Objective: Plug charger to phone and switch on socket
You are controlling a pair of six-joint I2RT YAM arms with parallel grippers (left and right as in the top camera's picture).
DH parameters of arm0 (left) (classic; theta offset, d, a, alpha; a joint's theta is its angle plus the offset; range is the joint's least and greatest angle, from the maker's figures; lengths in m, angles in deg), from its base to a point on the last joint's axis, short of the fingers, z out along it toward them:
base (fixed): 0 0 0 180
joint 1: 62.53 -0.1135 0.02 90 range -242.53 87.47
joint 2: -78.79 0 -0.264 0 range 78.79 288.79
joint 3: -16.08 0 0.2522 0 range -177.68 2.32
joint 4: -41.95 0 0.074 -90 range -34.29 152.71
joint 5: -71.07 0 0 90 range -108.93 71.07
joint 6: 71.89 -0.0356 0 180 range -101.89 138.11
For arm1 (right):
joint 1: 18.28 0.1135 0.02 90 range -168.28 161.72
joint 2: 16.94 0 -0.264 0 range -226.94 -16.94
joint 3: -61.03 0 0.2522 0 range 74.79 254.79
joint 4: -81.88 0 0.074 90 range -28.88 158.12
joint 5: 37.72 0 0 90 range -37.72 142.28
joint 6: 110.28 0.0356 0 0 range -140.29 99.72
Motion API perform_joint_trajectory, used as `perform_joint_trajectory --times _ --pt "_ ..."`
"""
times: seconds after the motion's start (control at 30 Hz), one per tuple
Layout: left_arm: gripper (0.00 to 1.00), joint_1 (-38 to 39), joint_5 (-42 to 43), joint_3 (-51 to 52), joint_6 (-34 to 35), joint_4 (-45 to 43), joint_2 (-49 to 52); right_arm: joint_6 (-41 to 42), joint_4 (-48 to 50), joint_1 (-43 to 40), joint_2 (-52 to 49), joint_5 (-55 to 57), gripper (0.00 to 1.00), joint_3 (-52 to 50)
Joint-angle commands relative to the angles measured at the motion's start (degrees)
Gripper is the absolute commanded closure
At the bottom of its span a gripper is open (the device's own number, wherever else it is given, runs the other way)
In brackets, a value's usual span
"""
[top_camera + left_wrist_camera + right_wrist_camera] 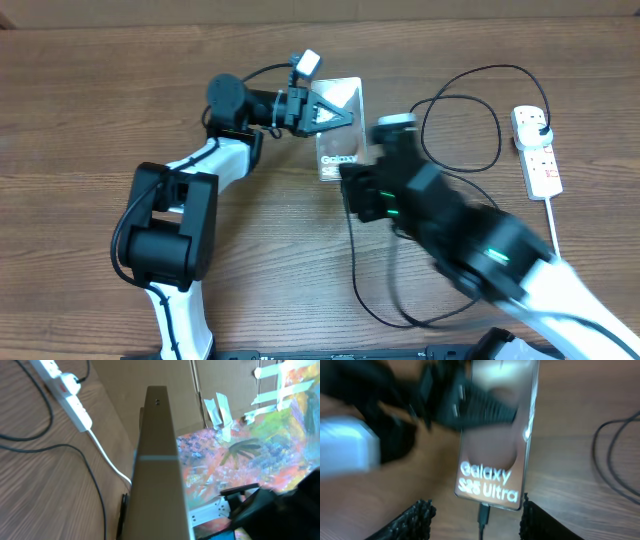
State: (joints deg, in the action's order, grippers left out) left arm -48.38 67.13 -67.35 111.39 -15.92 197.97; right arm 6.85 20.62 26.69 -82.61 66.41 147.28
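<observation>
The phone (345, 150) is held up above the wooden table with its white "Galaxy S25 Ultra" lettering toward my right arm. My left gripper (333, 114) is shut on the phone's far half; the left wrist view shows the phone (157, 460) edge-on between the jaws. The charger's thin black cable (355, 260) runs to a connector tip (484, 512) seated in the phone's (495, 460) near end. My right gripper (480, 522) is open, its fingers on either side of the connector and apart from it. The white socket (540, 160) lies at the right with the black plug in it.
The black cable loops over the table between the phone and the socket (70, 397). The socket's thick white cord (553, 220) runs toward the front edge. A colourful painted surface (260, 445) shows beyond the phone in the left wrist view.
</observation>
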Motion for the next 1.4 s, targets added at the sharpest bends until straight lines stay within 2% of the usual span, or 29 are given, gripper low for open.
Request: perform_joint_trajectory --times 0.0,0.07,0.17,0.33,0.4,0.57,0.63,0.73,0.9,1.03,1.13,1.3,1.37 --pt "0.96 3.7 -5.9 -4.9 -0.2 -0.2 -0.7 1.4 -1.4 -3.1 8.9 1.5 0.34 1.9" --pt "0.96 5.6 -7.4 -8.4 -4.3 4.2 -0.7 1.4 -3.0 -4.9 13.2 2.7 0.32 1.9" --pt "0.96 8.1 -10.0 -14.0 -17.2 20.5 -0.7 1.4 -6.3 -6.8 19.3 6.2 0.29 1.9" --pt "0.96 10.6 -20.0 -23.9 -47.5 64.6 -0.7 1.4 -10.2 -7.6 25.4 7.5 0.27 1.9" --pt "0.96 10.6 -23.2 -26.4 -57.6 78.6 -0.5 1.4 -11.1 -7.6 26.2 7.5 0.27 1.8" --pt "0.96 7.5 -24.7 -27.0 -77.3 102.2 0.5 1.4 -11.3 -7.6 25.6 7.5 0.25 1.5" --pt "0.96 5.7 -27.5 -27.0 -82.9 109.4 1.9 1.4 -10.7 -7.6 25.2 7.5 0.25 0.9" --pt "0.96 3.8 -29.1 -27.0 -89.6 115.1 5.5 1.7 -9.8 -7.6 24.5 7.5 0.25 0.2" --pt "0.96 3.9 -29.3 -27.0 -94.0 116.5 11.6 2.1 -9.8 -7.6 22.4 7.5 0.25 0.2" --pt "0.96 4.5 -30.1 -27.0 -92.9 115.0 14.7 2.1 -9.9 -7.6 20.7 7.5 0.25 0.2" --pt "0.96 4.5 -35.1 -27.0 -87.3 112.9 15.5 2.1 -9.8 -7.6 19.2 7.5 0.25 0.2" --pt "0.96 4.5 -35.5 -26.9 -84.9 111.3 15.5 2.1 -9.5 -7.6 16.6 7.5 0.24 0.2" --pt "0.92 4.6 -35.5 -26.8 -84.1 111.4 15.5 2.1 -8.9 -7.6 15.3 7.5 0.21 0.2"
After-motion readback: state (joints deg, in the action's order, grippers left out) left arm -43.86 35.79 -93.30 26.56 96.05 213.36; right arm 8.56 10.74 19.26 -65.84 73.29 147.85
